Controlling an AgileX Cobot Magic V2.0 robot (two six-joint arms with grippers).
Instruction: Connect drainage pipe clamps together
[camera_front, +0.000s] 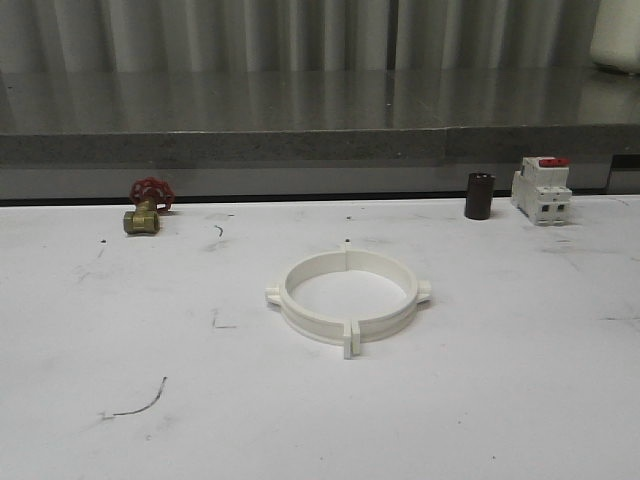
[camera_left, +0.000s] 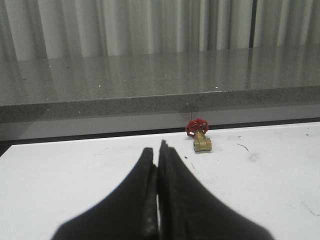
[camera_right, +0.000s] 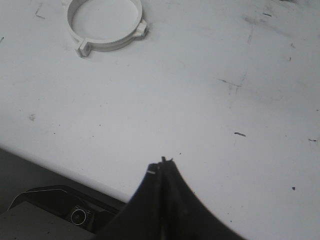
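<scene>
The two white drainage pipe clamps (camera_front: 348, 296) lie flat in the middle of the table, their end tabs meeting so they form one ring. The same ring of drainage pipe clamps (camera_right: 104, 25) shows in the right wrist view, far from the fingers. My right gripper (camera_right: 163, 161) is shut with nothing in it, high over the table's near edge. My left gripper (camera_left: 156, 148) is shut and empty too, above bare table on the left side, pointing toward the brass valve.
A brass valve with a red handwheel (camera_front: 146, 207) (camera_left: 199, 136) stands at the back left. A dark cylinder (camera_front: 479, 196) and a white circuit breaker with a red top (camera_front: 541, 189) stand at the back right. A grey ledge (camera_front: 300, 140) runs behind the table.
</scene>
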